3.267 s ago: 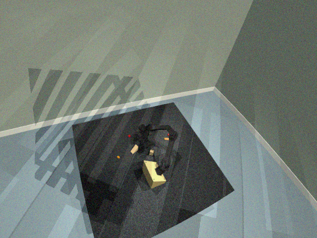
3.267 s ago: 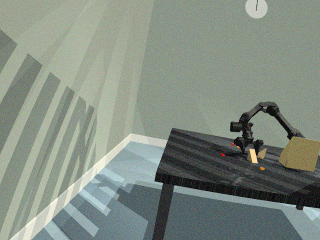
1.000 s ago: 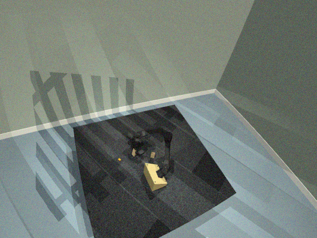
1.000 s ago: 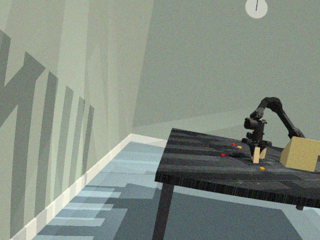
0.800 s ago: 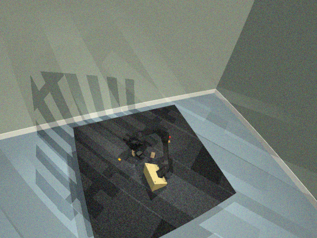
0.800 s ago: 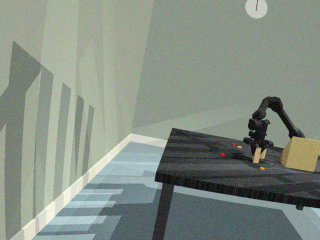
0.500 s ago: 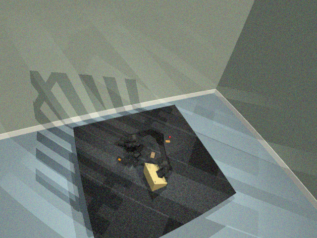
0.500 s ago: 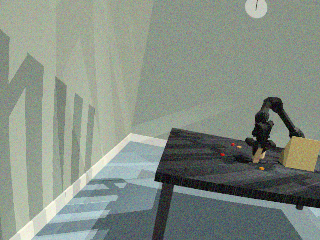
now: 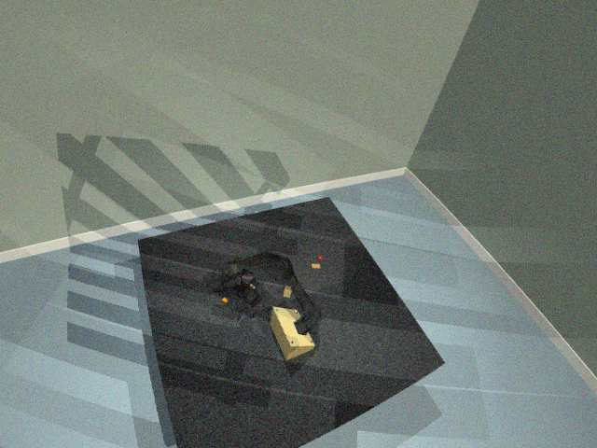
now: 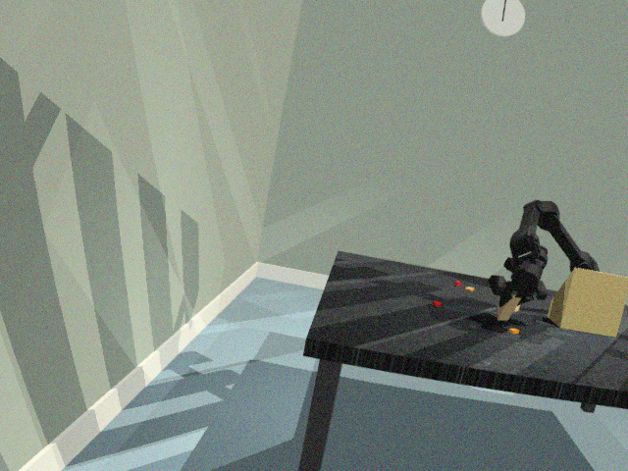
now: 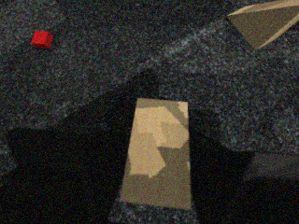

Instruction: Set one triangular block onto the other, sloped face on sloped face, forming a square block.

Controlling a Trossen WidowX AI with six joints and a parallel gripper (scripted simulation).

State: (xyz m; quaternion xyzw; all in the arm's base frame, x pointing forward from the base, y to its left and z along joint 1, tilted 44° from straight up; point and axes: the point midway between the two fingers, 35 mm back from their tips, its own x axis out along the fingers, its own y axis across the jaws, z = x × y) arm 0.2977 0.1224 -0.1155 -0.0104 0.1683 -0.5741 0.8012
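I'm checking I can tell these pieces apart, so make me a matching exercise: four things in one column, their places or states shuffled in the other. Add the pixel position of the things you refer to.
1. Held triangular block (image 10: pixel 507 309) (image 11: pixel 156 154)
2. Other triangular block (image 9: pixel 287 291) (image 11: pixel 266 23)
3. Arm (image 9: pixel 304 294) (image 10: pixel 562 235)
4. Wall clock (image 10: pixel 502 16)

A. high on the wall
B. between the gripper's fingers
C. black and bent
D. on the table, ungripped

Pairs: 1-B, 2-D, 3-C, 4-A

You had one tan triangular block pinched and tilted, its rectangular face dappled with light. The other tan block sat on the table, near yours, unjoined.
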